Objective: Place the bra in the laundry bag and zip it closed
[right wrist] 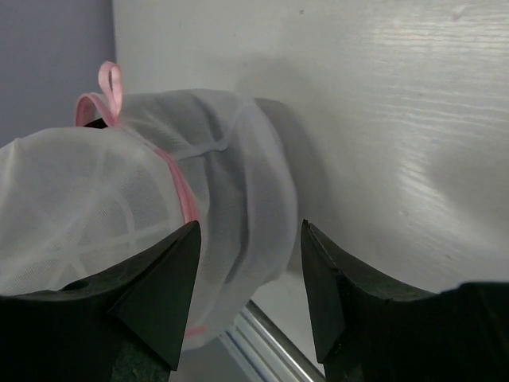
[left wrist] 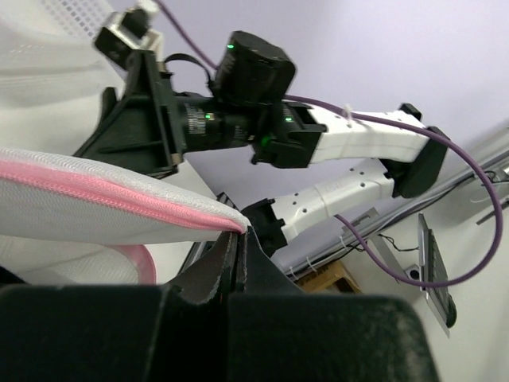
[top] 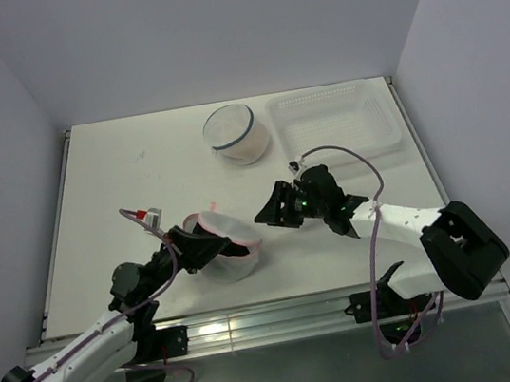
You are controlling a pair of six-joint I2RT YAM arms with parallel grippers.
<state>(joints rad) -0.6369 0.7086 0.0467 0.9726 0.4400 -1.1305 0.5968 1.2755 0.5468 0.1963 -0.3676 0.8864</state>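
Left gripper (left wrist: 238, 239): clamped shut on the pink-trimmed rim of the laundry bag (top: 233, 250), which is anchored by that hold.
Right gripper (right wrist: 248, 231): jaws parted with nothing between them, pointed at the bag's domed mesh side from just beside it.
Laundry bag: set on the table (top: 137, 170) between the two grippers. A pink zip edge (right wrist: 181, 187) is seen running over the dome, with a pink loop (right wrist: 107, 83) at its top.
Bra: not clearly made out. Something dark is seen inside the bag from above, and a round white item (top: 239, 134) lies well apart, beside the clear tray (top: 336, 121).
Step judged: the zip pull is to be found and taken by the right gripper.
Method: the rim is best held taut so the track lies straight. Only the tab should be pinched, never mesh, and the pull should be drawn along the curve.
Risk: mesh may be caught in the slider.
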